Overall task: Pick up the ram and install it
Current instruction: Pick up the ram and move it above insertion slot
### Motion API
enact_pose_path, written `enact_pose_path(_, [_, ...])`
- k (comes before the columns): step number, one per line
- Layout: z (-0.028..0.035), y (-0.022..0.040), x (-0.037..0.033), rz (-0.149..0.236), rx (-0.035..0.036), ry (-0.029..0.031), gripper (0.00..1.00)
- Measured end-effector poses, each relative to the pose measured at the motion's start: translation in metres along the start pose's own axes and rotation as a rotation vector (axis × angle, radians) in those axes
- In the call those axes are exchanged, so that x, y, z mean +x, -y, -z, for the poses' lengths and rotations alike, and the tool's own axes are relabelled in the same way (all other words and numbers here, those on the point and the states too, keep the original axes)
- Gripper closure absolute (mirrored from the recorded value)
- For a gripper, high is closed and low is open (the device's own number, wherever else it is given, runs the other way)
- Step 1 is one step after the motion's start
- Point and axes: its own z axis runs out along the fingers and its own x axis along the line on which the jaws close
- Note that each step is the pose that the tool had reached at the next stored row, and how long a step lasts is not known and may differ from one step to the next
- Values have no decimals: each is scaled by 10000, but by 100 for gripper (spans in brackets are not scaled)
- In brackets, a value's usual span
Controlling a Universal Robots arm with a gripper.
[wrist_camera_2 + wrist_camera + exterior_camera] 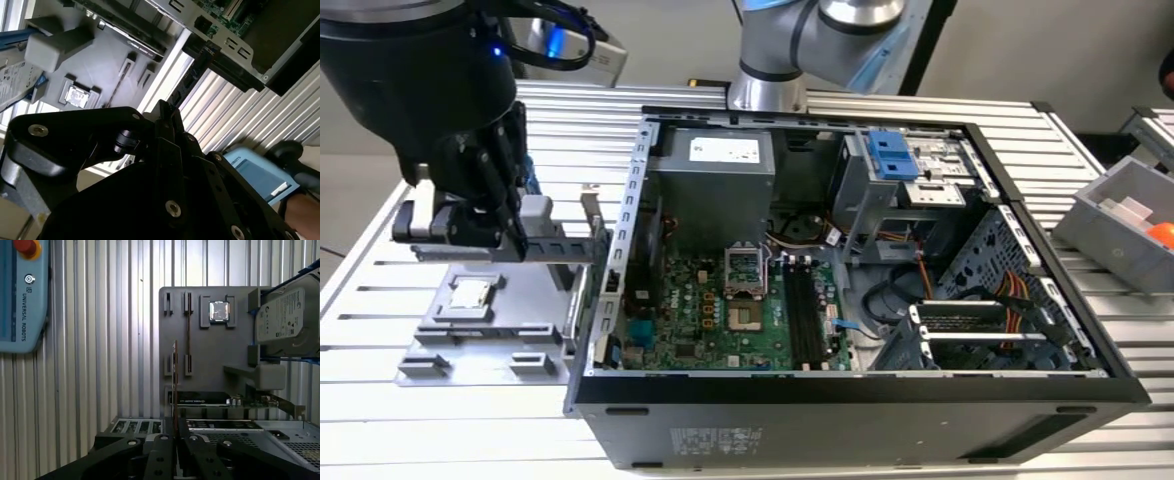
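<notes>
Black two-fingered hand [175, 434] is clamped shut on the middle of the ram, a long thin dark circuit-board stick [174, 385], seen edge-on. Behind it lies the grey slotted holder plate [215, 355] (small square silver chip [219, 311] sits in its pocket) on the ribbed metal tabletop [100, 365]. Farther off stands the open black computer case [854, 388].

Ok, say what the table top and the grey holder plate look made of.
The table top is ribbed silver metal, probably aluminium by its dull sheen. The grey holder plate is matt and evenly coloured with moulded slots, likely plastic.
</notes>
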Motion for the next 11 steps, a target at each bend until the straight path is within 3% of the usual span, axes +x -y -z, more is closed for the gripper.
enact_pose_path(11, [6, 194, -3, 0, -7, -1, 100])
